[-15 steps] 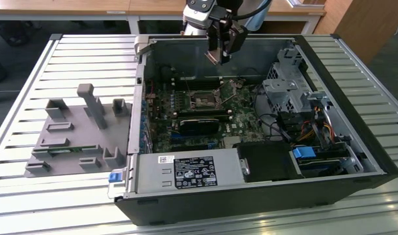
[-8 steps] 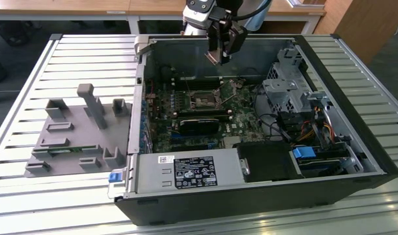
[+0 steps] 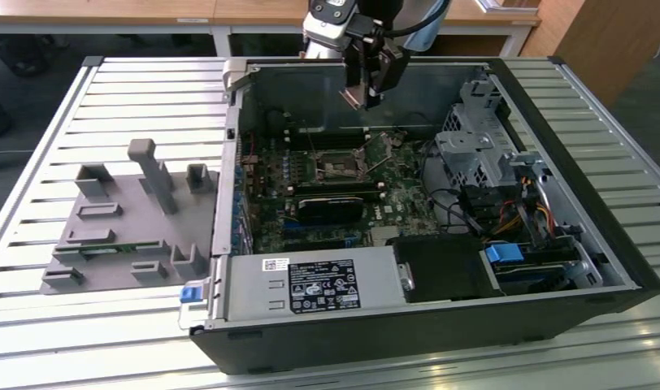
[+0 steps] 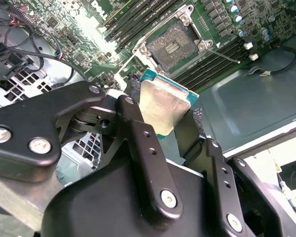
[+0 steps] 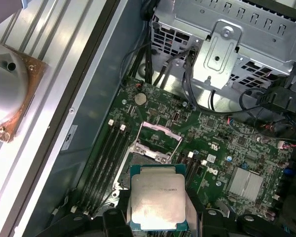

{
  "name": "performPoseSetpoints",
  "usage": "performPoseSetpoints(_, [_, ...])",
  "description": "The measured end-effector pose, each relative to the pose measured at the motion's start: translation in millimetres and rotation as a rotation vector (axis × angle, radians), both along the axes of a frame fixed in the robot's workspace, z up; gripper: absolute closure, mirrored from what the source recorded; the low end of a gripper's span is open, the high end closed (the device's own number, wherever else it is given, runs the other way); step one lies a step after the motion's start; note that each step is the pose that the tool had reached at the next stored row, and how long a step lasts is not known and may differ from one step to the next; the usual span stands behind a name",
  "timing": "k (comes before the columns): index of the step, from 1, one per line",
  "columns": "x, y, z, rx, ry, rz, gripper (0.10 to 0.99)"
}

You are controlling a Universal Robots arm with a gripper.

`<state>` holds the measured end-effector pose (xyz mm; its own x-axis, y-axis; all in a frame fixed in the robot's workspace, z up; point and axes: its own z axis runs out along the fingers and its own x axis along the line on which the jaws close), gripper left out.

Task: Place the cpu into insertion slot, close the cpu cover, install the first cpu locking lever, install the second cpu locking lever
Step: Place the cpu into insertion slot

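Cpu held over the open insertion slot, not yet seated.

In the exterior view the gripper (image 3: 371,96) hangs inside the open computer case (image 3: 590,244), at about twelve o'clock from the insertion slot (image 3: 339,166) on the green motherboard (image 3: 411,195) and well clear of it. Its black fingers (image 4: 133,106) are clamped on opposite edges of the cpu (image 4: 163,106), whose silver-grey top faces the camera in both wrist views. In the first wrist view the cpu (image 5: 157,197) partly overlaps the slot (image 5: 138,160), and the cpu cover (image 5: 160,129) stands swung up off it, leaving the dark socket bare. A grey fixture plate (image 3: 124,227) lies on the slatted table (image 3: 48,122), at nine o'clock from the case.
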<state>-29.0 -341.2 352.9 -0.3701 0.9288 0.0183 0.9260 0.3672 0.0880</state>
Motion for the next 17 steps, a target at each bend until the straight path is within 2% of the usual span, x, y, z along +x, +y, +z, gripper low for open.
performPoseSetpoints(17, [0.0, 0.0, -4.2, 0.000, 0.0014, 0.000, 0.557])
